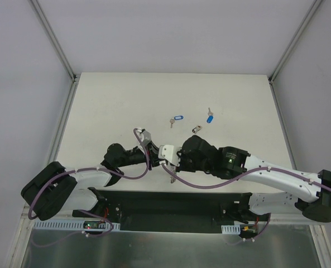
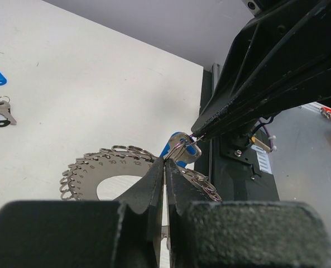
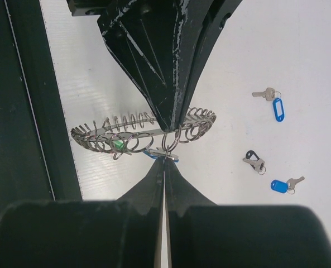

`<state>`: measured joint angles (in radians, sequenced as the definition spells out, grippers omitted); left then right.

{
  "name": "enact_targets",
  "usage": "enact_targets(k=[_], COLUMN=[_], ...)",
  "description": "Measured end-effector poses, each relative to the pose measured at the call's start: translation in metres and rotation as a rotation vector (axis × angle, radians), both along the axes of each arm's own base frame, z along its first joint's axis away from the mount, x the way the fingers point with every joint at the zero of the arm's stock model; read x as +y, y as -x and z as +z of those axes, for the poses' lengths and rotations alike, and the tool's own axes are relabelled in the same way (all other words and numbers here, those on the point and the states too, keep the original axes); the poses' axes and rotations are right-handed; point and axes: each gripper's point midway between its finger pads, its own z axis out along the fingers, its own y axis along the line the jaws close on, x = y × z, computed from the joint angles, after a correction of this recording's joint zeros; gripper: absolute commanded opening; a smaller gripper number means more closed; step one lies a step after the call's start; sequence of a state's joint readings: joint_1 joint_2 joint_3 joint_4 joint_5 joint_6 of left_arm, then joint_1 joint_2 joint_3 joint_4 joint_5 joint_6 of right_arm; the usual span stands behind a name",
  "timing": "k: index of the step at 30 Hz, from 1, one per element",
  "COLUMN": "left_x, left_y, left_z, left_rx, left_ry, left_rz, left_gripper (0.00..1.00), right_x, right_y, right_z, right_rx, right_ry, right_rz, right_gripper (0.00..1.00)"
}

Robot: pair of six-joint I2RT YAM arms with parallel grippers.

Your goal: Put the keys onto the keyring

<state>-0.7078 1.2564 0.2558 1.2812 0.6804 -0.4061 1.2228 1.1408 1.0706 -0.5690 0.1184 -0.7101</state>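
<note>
The keyring (image 2: 92,170), a flat grey disc rimmed with small wire loops, hangs just above the table's near edge. My left gripper (image 2: 164,163) is shut on its rim. In the right wrist view the keyring (image 3: 137,133) is seen edge-on, with a green spot beneath it and the left fingers (image 3: 154,61) pinching it from above. My right gripper (image 3: 165,160) is shut on a blue-tagged key (image 2: 179,149), pressing its small ring against a rim loop. Three loose keys lie farther out: a blue-tagged one (image 1: 177,119), a dark-tagged one (image 1: 197,129) and another blue-tagged one (image 1: 210,118).
The black base rail (image 1: 171,204) runs right in front of the two grippers along the table's near edge. Grey walls with metal posts (image 1: 56,47) enclose the white table (image 1: 126,100) on the left, right and far sides.
</note>
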Motion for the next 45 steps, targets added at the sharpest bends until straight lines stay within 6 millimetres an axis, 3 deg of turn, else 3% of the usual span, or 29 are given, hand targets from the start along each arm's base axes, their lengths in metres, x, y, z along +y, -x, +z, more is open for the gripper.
enact_targets(k=[7, 12, 24, 30, 45], left_x=[0.002, 0.002, -0.003, -0.008, -0.019], left_y=[0.0, 0.0, 0.012, 0.014, 0.015], left_z=[0.001, -0.002, -0.014, -0.006, -0.002], left_rx=[-0.003, -0.002, -0.039, -0.078, -0.08], left_ry=[0.004, -0.004, -0.043, -0.033, -0.037], left_rz=[0.013, 0.007, -0.092, -0.143, -0.237], left_gripper=[0.0, 0.2, 0.43, 0.44, 0.34], right_x=[0.001, -0.002, -0.011, -0.014, -0.014], right_y=[-0.002, -0.002, 0.003, 0.004, 0.004], right_z=[-0.001, -0.002, -0.001, -0.004, -0.005], right_rx=[-0.005, -0.006, 0.001, 0.007, 0.009], right_ry=[0.007, 0.045, 0.106, 0.127, 0.133], right_rz=[-0.002, 0.01, 0.042, 0.047, 0.052], right_gripper=[0.01, 0.01, 0.01, 0.01, 0.01])
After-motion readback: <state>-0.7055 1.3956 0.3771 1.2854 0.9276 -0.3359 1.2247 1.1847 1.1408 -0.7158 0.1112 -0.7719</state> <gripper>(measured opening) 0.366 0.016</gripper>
